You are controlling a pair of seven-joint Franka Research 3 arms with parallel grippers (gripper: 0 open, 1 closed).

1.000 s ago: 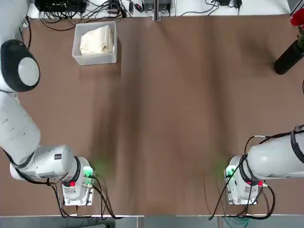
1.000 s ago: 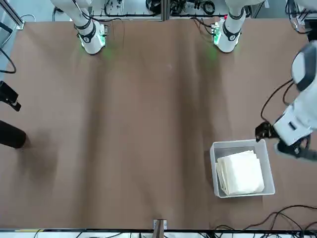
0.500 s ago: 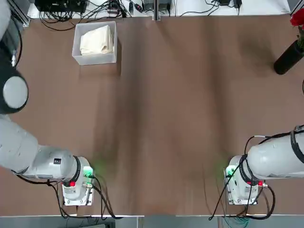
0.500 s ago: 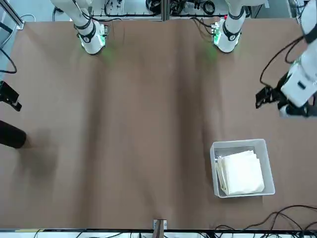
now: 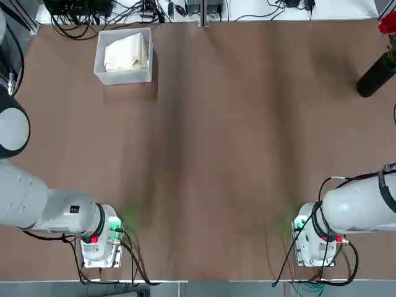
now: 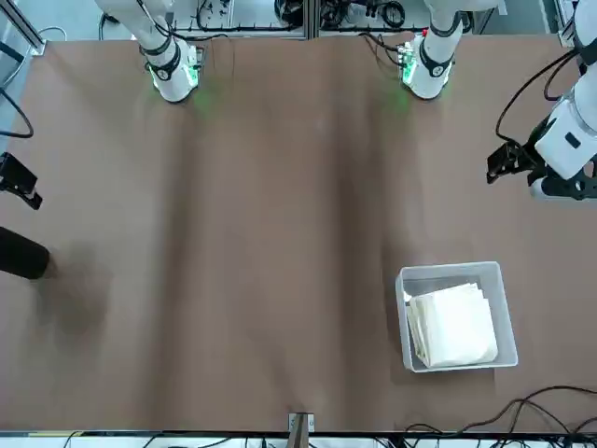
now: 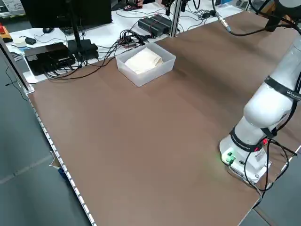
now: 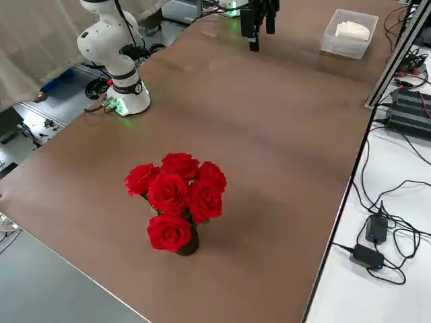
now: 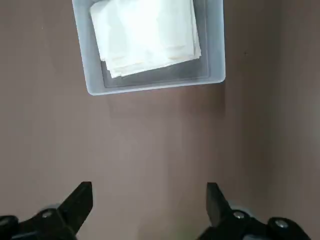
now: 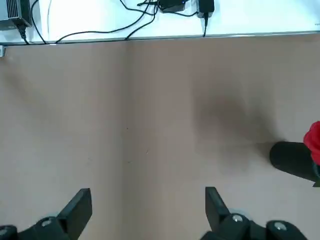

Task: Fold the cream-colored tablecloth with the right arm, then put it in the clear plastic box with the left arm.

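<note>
While no brand, label or legible writing shows on either, the cream-colored tablecloth (image 5: 127,52) lies folded inside the clear plastic box (image 5: 99,61), which stands near the counter's (image 5: 235,142) far left corner. Left end effector (image 9: 149,197) hangs above bare counter near the box, fingers spread and empty. Right end effector (image 10: 148,200) hovers likewise spread and empty, a vase of red roses (image 8: 176,198) off to its side.

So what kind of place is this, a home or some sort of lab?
Most likely a robotics lab: two robot arms are bolted to a brown-covered table, and its far edge is lined with cables and electronics. The vase of roses looks like a prop.
</note>
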